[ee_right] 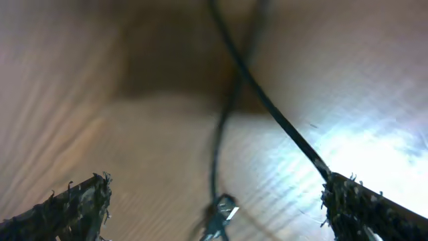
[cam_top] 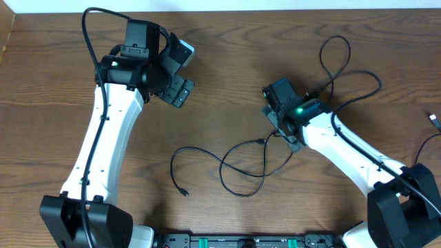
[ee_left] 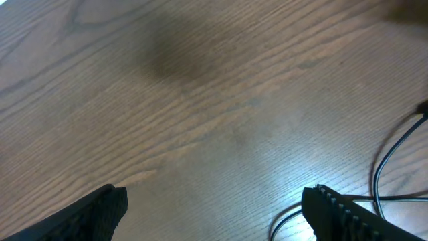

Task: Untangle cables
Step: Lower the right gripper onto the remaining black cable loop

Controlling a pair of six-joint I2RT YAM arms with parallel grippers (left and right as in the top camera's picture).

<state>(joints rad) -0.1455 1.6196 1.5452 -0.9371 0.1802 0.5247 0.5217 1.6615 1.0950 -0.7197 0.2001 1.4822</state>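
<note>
On the wooden table [cam_top: 227, 83], black cables [cam_top: 221, 162] lie looped.

You're at what looks like a robotics lab bench: a wood-grain table [cam_top: 227, 83], white arms [cam_top: 103, 145] rising from its near corners, a black equipment rail [cam_top: 248, 241] along the near edge, and thin cables [cam_top: 207, 153] lying mid-bench.

A brown, wood-grained desk [cam_top: 227, 89] fills the overhead view. A black rail [cam_top: 227, 242] with small green parts lies along the middle of its near edge. Beyond the far edge runs a pale strip [cam_top: 289, 4].
</note>
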